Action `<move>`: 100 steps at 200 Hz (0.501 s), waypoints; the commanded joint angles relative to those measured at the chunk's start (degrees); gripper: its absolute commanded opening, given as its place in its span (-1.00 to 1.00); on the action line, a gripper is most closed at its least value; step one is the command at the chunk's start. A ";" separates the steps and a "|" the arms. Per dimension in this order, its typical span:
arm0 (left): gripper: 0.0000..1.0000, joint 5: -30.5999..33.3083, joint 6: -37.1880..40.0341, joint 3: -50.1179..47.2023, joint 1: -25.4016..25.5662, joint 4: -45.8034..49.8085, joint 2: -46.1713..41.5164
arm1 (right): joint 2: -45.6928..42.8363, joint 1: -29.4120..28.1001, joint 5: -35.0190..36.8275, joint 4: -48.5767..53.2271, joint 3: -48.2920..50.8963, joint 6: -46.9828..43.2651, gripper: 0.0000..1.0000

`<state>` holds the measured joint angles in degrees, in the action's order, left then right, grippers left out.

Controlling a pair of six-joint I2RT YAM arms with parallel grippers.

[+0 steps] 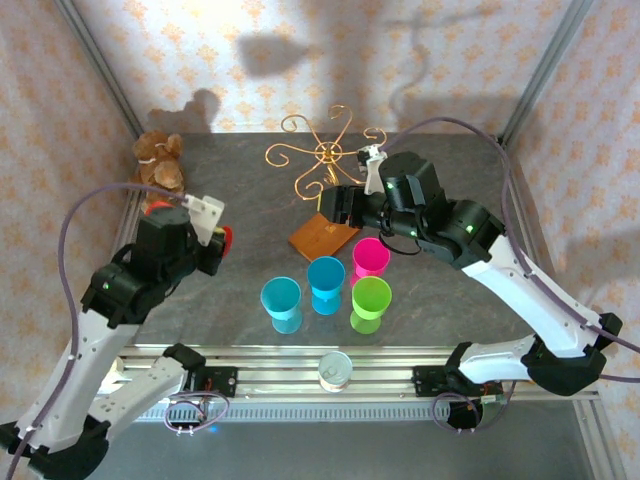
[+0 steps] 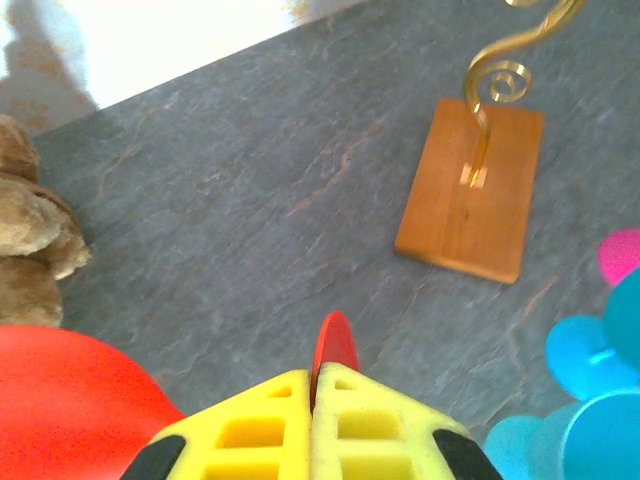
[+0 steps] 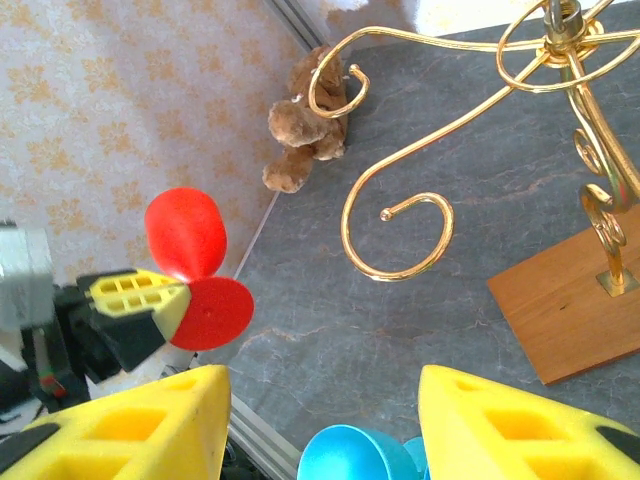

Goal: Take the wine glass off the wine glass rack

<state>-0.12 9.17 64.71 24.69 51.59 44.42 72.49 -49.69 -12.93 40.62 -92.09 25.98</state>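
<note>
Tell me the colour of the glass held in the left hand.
The glass is red, bowl and foot alike; the right wrist view shows it best.

One rack (image 1: 322,236) is counted; one red glass (image 3: 185,235) is seen; four cups are counted in all; of these, two are blue cups (image 1: 281,303) (image 1: 326,284), one is a pink cup (image 1: 370,258) and one is a green cup (image 1: 371,303); one teddy (image 1: 160,160) is seen; one round silver thing (image 1: 336,370) is noted; two grippers are counted, the left gripper (image 2: 312,380) and the right gripper (image 3: 322,380).
</note>
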 commanded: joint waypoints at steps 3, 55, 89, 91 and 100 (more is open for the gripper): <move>-1.00 13.36 7.44 -5.05 3.78 -2.31 -6.77 | -2.70 0.28 1.31 -0.28 -0.33 0.74 0.06; -1.00 23.44 16.44 -15.63 11.96 -4.32 -17.12 | -1.73 0.15 -0.57 4.13 -2.82 -1.10 0.06; -1.00 25.22 22.57 -18.16 15.52 -2.90 -20.36 | 1.65 -0.31 -7.15 8.30 -8.23 -5.81 0.06; -1.00 25.23 22.91 -18.24 15.67 -2.73 -20.48 | 1.90 -0.49 -7.54 8.57 -8.73 -6.19 0.06; -1.00 25.40 24.09 -18.59 16.26 -2.18 -21.18 | 3.21 -1.20 -9.04 9.93 -11.22 -7.93 0.06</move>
<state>21.19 26.87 47.00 39.48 49.87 25.26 73.34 -49.80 -16.32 46.41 -97.56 23.27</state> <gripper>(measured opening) 0.045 0.531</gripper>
